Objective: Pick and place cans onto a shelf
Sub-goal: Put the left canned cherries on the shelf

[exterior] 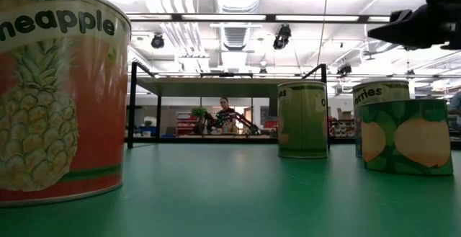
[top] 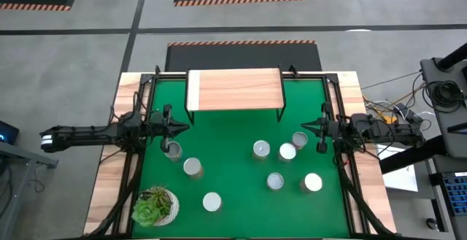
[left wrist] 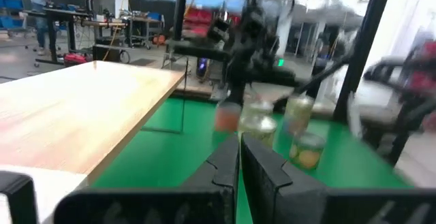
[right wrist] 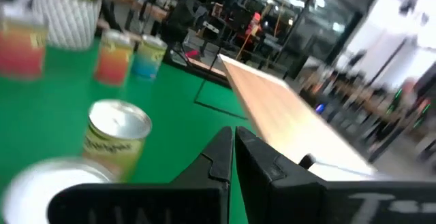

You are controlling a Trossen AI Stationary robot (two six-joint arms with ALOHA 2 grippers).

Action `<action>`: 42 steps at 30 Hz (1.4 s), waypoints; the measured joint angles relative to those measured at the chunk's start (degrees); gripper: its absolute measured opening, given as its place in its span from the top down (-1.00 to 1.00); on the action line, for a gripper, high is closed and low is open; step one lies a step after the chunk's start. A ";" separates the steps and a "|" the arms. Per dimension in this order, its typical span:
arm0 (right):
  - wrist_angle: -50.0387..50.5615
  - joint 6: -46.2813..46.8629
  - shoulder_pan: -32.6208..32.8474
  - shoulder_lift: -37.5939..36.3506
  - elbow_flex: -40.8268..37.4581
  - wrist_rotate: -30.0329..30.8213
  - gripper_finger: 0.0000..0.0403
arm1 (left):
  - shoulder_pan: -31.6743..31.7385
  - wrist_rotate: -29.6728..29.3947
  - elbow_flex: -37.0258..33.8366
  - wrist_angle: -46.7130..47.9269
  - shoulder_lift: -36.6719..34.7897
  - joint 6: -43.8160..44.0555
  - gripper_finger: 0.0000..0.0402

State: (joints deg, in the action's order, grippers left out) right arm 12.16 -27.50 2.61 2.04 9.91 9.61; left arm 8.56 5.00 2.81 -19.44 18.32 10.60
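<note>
Several cans stand upright on the green mat: three on the left, such as one can (top: 173,150), and a cluster on the right around another can (top: 287,152). The light-wood shelf (top: 235,89) stands on black legs at the far middle; its top is bare. My left gripper (top: 186,128) hovers shut at the mat's left side, pointing level toward the right, just beyond the nearest can. My right gripper (top: 306,126) hovers shut at the right side, pointing left, near a can (top: 300,139). Both pairs of fingers meet tip to tip in the wrist views (left wrist: 240,163) (right wrist: 233,152).
A potted green succulent (top: 155,206) sits at the near left corner. Black frame bars (top: 135,160) run along the mat's left and right sides. In the low view a pineapple can (exterior: 57,93) stands close on the left, and more cans (exterior: 407,136) on the right.
</note>
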 joint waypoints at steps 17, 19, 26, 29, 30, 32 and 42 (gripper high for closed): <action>-5.59 -5.51 0.00 0.00 0.04 -1.04 0.96 | 0.00 -0.02 0.00 -25.67 0.01 25.00 1.00; -7.61 -5.20 0.00 0.00 0.07 -1.03 0.96 | 0.02 -1.40 0.00 -25.80 0.01 24.95 1.00; -15.07 0.97 0.00 0.11 0.06 -0.59 0.96 | 0.00 -6.25 0.21 -25.65 2.08 27.52 1.00; -19.38 0.33 0.00 0.11 0.07 -0.61 0.96 | -0.21 -6.78 2.77 -25.48 5.49 28.39 1.00; -20.26 0.00 0.00 0.11 0.07 -0.62 0.96 | -0.43 -6.74 4.09 -25.36 7.12 28.46 1.00; -21.45 -0.16 -0.01 0.11 0.07 -0.62 0.96 | -1.17 -6.29 7.37 -22.57 10.50 28.65 1.00; -26.50 -0.24 0.00 0.07 0.04 -0.61 0.96 | -12.97 -7.06 32.50 44.04 24.97 46.54 1.00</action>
State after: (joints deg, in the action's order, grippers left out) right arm -14.34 -27.75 2.61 2.11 9.96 8.99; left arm -4.41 -2.06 35.30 24.60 43.29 57.14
